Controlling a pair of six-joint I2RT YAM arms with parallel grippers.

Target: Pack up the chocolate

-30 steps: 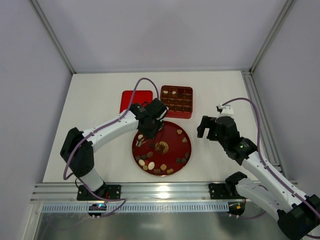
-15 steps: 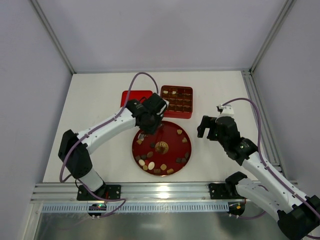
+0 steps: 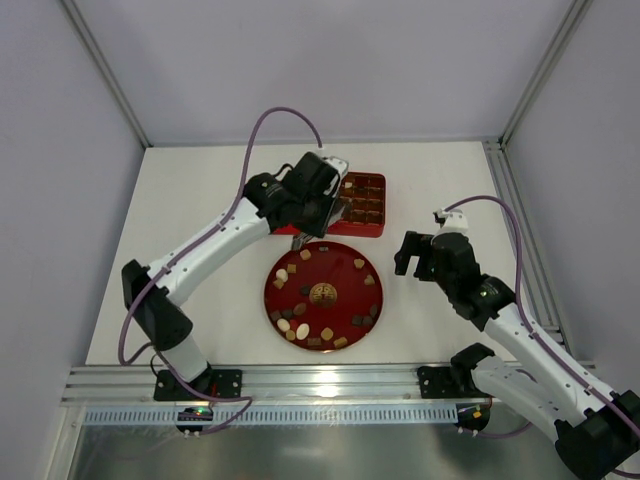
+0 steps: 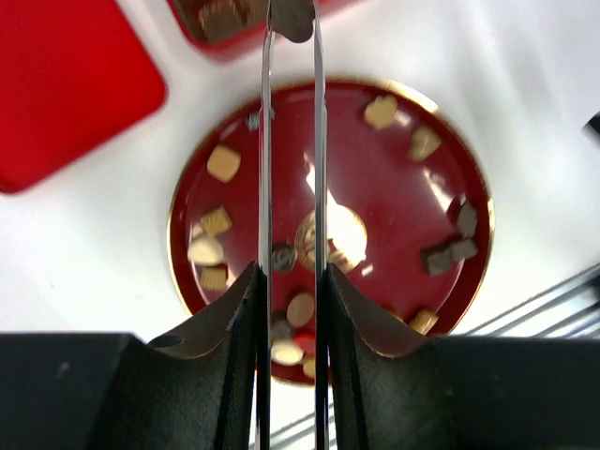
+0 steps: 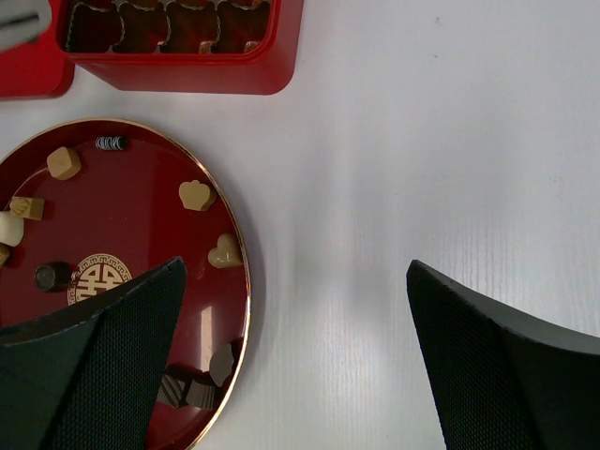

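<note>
Chocolate pieces [image 3: 302,330], dark, tan and cream, lie scattered on the round red plate [image 3: 343,272]; they also show in the left wrist view [image 4: 223,162] and the right wrist view [image 5: 197,195]. My left gripper [image 3: 298,242] hangs above the plate's far edge, close to the red grid box [image 3: 366,201]. Its thin blades [image 4: 292,23] are shut on a small greyish-brown chocolate piece at their tips. My right gripper [image 3: 418,264] hovers over bare table right of the plate. Its jaws [image 5: 295,356] stand wide open and hold nothing.
The grid box [image 5: 178,37] has chocolates in some compartments. A flat red lid [image 4: 66,84] lies left of the box. The plate [image 4: 375,187] has a gold emblem [image 3: 322,293] at its centre. Metal frame rails run along the table's right and near edges.
My left gripper has risen off the plate's left part and moved back toward the grid box, its blades narrowed on a piece. The right arm has stayed still.
</note>
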